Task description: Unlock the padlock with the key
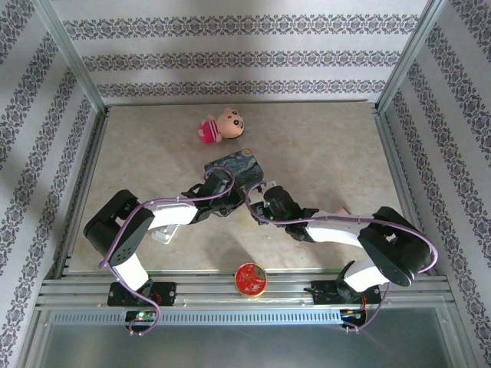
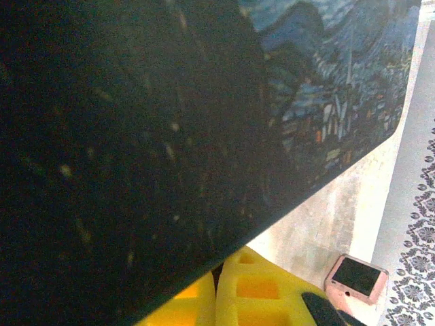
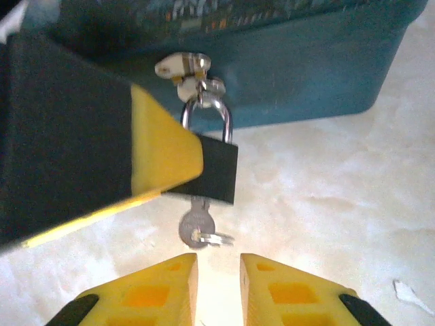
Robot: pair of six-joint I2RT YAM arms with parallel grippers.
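the right gripper [image 3: 217, 288] rests low over the table [image 3: 340, 204], its two yellow fingers [image 3: 160, 292] parted by a narrow gap with nothing between them. just ahead of the tips, not touching them, is the key [image 3: 196, 225], sitting in the underside of the padlock [image 3: 219, 170] with its small ring lying beside it. the padlock's black body hangs from its silver shackle [image 3: 207, 115], which is looped through the pale hasp [image 3: 182, 66] on the front wall of the blue box [image 3: 306, 68]; the shackle looks closed.

from the left, a black and yellow finger [image 3: 163, 153] of the left gripper [image 1: 229, 187] lies against the padlock body and covers its left part. i cannot tell whether that gripper is clamped on the padlock or only pressed to it. in the left wrist view its yellow fingers [image 2: 258, 288] sit under the box's dark painted lid [image 2: 326, 88].

from above, both grippers meet at the near side of the box, mid-table. a pink doll [image 1: 221, 126] lies farther back, and a round red tin [image 1: 251, 279] sits at the near edge between the arm bases.
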